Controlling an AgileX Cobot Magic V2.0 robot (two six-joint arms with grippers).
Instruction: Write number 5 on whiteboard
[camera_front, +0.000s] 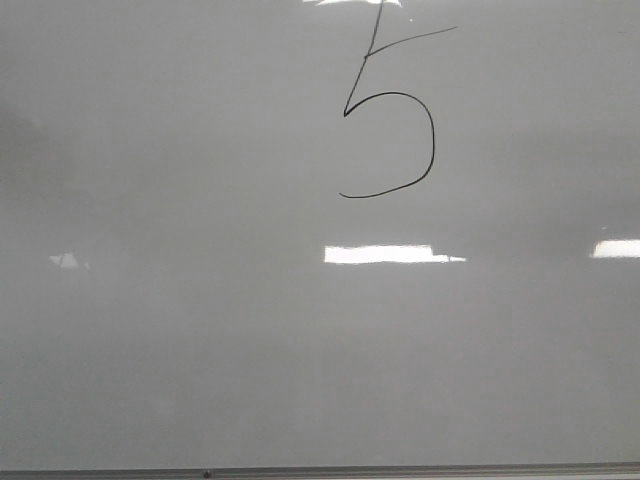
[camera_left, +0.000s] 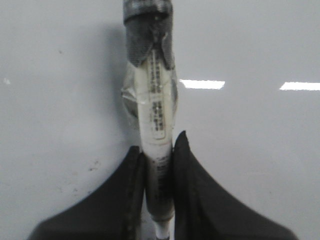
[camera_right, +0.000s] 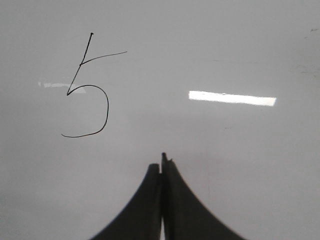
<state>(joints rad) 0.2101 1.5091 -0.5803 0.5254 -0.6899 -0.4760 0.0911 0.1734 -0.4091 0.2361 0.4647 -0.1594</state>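
Note:
A thin black number 5 (camera_front: 395, 120) is drawn high on the pale glossy whiteboard (camera_front: 200, 330) in the front view, its stem running up to the frame's top edge. The same number 5 (camera_right: 87, 92) shows on the whiteboard (camera_right: 240, 175) in the right wrist view, some way beyond and to one side of my right gripper (camera_right: 161, 165), which is shut with nothing in it. My left gripper (camera_left: 157, 150) is shut on a white marker (camera_left: 156, 115) with a grey taped cap end, held over the bare whiteboard (camera_left: 60, 100). Neither gripper appears in the front view.
A thin grey metal edge strip (camera_front: 320, 471) borders the board's near side. Bright rectangular glare patches (camera_front: 385, 254) lie on the surface below the 5. Faint smudges (camera_left: 92, 165) mark the board near the left fingers.

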